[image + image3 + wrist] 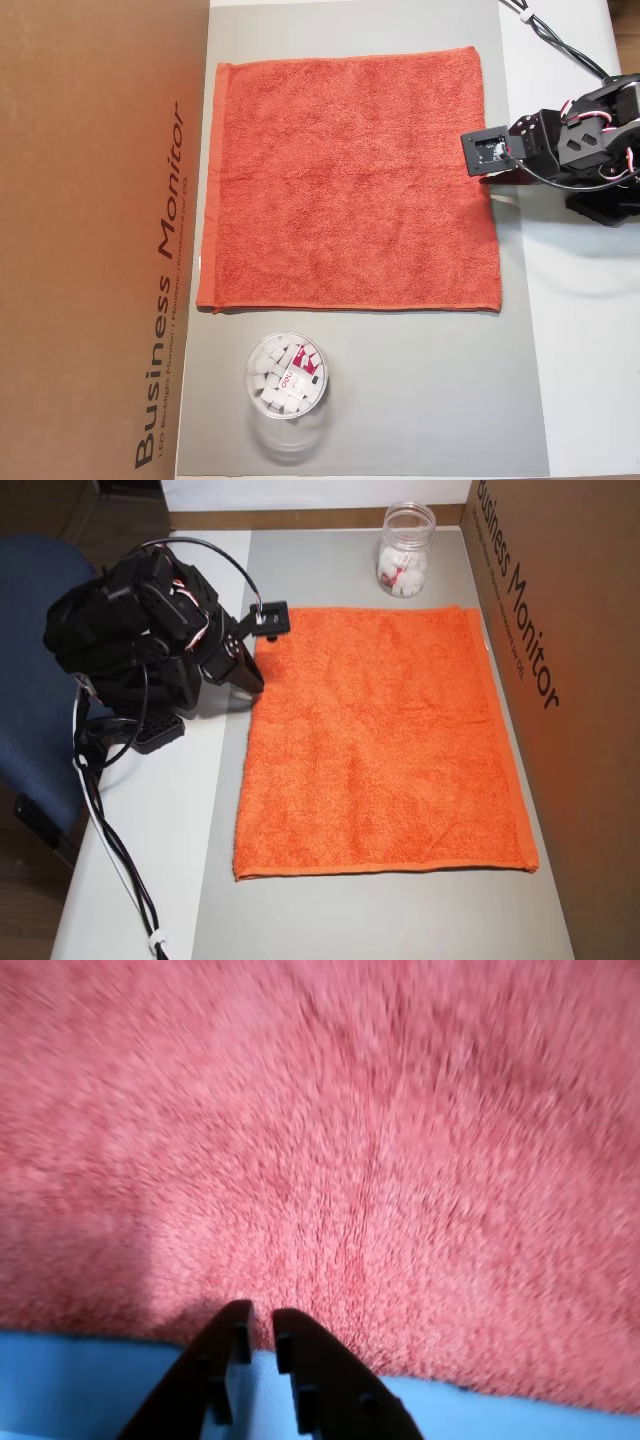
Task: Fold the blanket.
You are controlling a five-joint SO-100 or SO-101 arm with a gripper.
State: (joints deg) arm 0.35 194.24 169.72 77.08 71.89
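The blanket [350, 180] is an orange-red terry towel lying flat and unfolded on a grey mat [420, 400]; it also shows in the other overhead view [390, 740]. My gripper [490, 180] sits at the middle of the blanket's right edge in that overhead view, and at its left edge in the other one [255, 680]. In the wrist view the gripper [260, 1315] has its black fingers [310, 1370] almost together, a thin slit between them. The tips rest right over the hem where blanket [350, 1140] meets mat, and no cloth is lifted.
A round clear container [287, 378] of small white pieces stands on the mat near one blanket corner [405, 550]. A large cardboard box [100, 240] walls the side opposite the arm. The arm's cable [110, 850] trails over the white table beside a blue chair [30, 680].
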